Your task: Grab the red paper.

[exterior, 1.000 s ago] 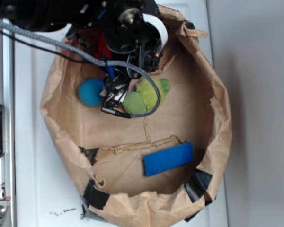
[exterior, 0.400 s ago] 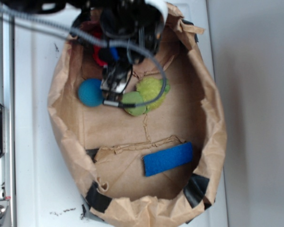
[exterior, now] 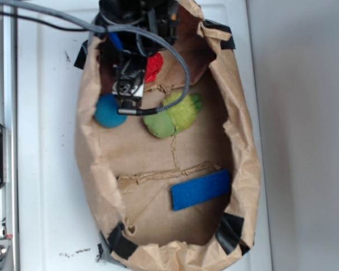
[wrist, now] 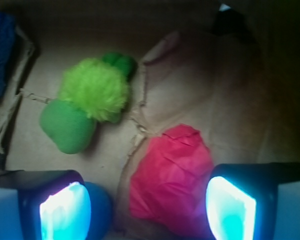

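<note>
Exterior view: a white table surface (exterior: 45, 169) is seen from above, and on it stands a wide brown paper bag with rolled-down, crumpled walls (exterior: 244, 169) patched with black tape. The black robot arm with its grey braided cable (exterior: 137, 11) is reached in over the bag's upper rim, and the gripper (exterior: 128, 96) is pointed down into the upper left part of the bag. On the bag's floor a flat blue rectangular sponge (exterior: 200, 189) is laid near the lower right, well apart from everything else. A fuzzy green plush toy (exterior: 172, 116) is set near the middle, just right of the gripper — a smooth teal-blue ball (exterior: 106, 110) lies just left of it. Only a small patch of the crumpled bright red paper ball (exterior: 153, 66) is shown beside the arm, near the bag's upper wall.

Wrist view: the gripper (wrist: 147, 207) is held wide open, nothing touched by either finger. The red paper ball (wrist: 172, 175) is seen between the two fingers (wrist: 65, 210), nearer the right-hand one. The blue ball (wrist: 101, 209) is partly hidden behind the left-hand finger; the plush toy (wrist: 87, 107) lies farther off.
</note>
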You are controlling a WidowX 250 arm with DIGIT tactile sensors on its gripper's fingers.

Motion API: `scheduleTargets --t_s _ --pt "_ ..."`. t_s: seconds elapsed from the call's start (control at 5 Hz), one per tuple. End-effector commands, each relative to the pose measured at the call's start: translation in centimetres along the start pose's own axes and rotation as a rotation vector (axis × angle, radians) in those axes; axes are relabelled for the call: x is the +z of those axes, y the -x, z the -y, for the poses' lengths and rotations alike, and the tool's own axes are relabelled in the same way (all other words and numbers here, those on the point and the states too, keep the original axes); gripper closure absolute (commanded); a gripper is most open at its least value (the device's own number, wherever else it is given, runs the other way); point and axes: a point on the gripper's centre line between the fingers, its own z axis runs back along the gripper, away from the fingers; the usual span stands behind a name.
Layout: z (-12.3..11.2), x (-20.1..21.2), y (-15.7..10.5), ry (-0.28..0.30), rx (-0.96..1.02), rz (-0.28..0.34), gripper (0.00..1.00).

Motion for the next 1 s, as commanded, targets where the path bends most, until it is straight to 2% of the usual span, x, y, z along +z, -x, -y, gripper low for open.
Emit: scheduleTargets --t_s 0.0,0.2,0.6,0.8 --pt "-1.7 1.1 0.1 -0.073 0.073 0.074 0.0" --pt "-1.9 0.2 0.7 -0.102 0.07 0.095 0.0" --pt "-1.5 -2.5 0.9 -0.198 0.094 0.14 0.0" --pt "-1.3 -2.9 0.9 -0.212 0.092 0.15 0.0"
